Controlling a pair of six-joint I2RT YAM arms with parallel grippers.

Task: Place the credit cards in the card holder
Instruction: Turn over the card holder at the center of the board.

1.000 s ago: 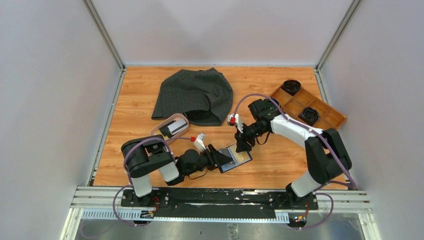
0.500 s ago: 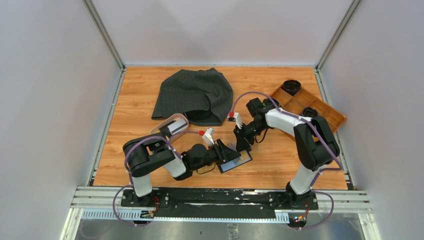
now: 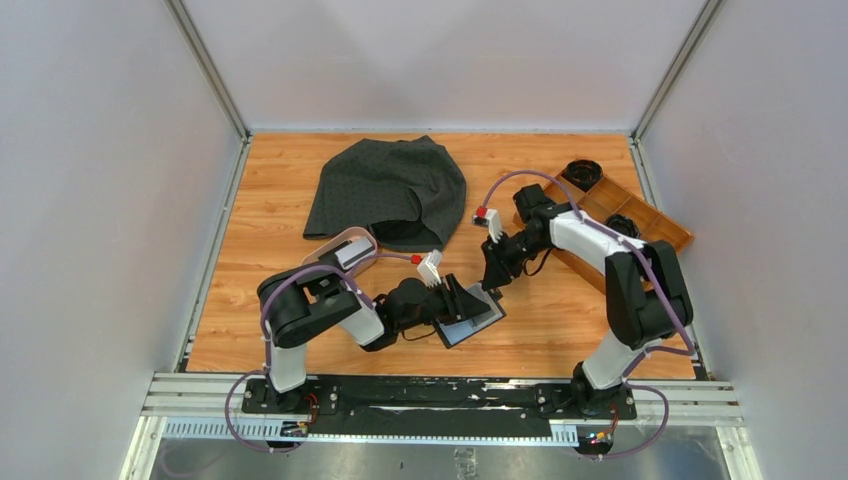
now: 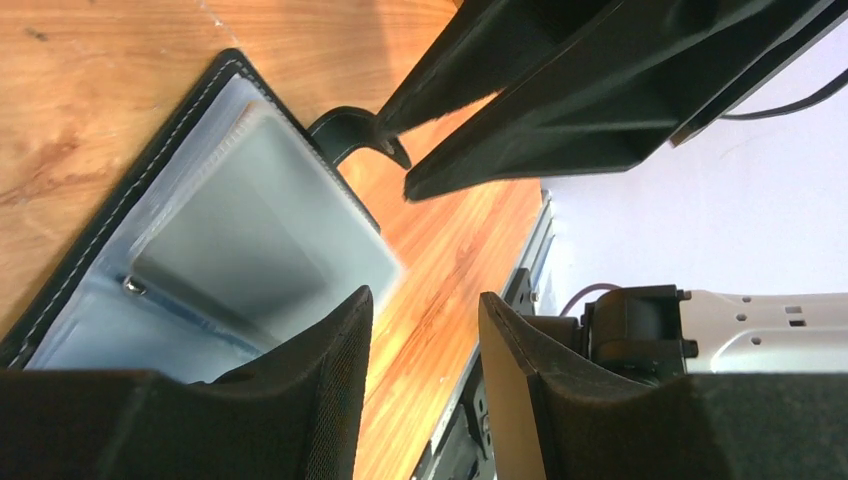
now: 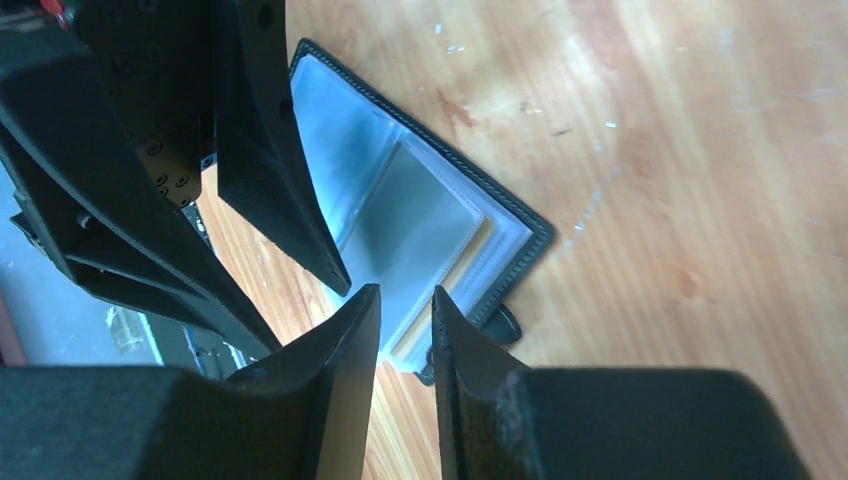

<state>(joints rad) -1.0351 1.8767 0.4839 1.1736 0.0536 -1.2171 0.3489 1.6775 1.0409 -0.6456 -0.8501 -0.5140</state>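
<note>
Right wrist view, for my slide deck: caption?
Right pincer hovers over the open card holder beside the left pincer.

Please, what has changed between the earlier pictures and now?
The left tool slid right, further over the open card holder. The right tool edged forward slightly, away from the bases and rightward. Neither took hold of anything. The card holder, pink dish, grey cloth and wooden tray stayed in place.

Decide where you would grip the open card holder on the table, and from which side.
Probably the short strap tab poking out past the stitched edge of the holder, approached low from the right arm's side. The holder lies open and flat on the table, so its covers offer little to pinch from above; the tab juts clear.
</note>
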